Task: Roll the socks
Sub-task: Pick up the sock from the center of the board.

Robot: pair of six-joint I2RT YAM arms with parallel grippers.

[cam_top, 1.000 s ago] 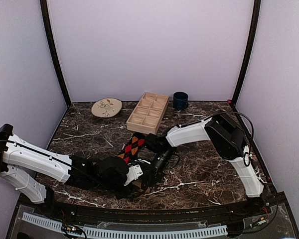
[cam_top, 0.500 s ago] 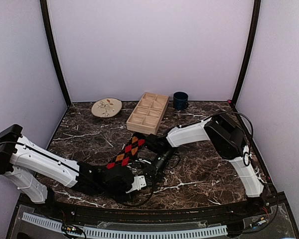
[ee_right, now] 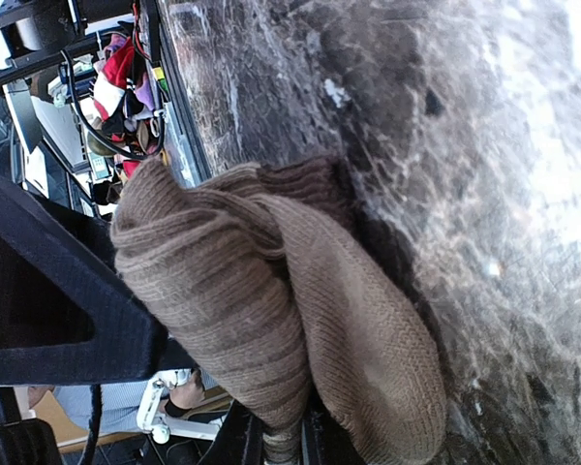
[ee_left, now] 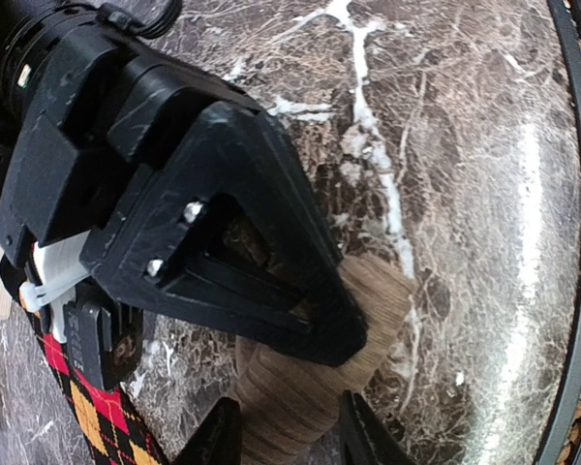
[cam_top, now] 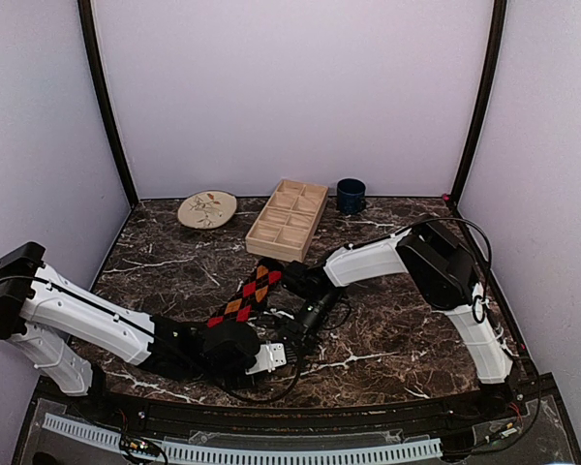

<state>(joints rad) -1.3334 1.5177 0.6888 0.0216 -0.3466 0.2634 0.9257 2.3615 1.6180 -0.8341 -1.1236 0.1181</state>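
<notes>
argyle sock (cam_top: 244,298) uncovered | left gripper (ee_left: 283,438) open, right gripper (ee_right: 271,438) pinches tan sock (ee_right: 300,320) | tray (cam_top: 269,244) beyond

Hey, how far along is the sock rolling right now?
Done: no finished roll is visible. In hand: the ribbed tan-beige sock is bunched into a loose wad, pinched by the right gripper. Left: tightening that wad into a roll, plus the black sock with red and orange diamonds, lying flat and unrolled beside them.
</notes>
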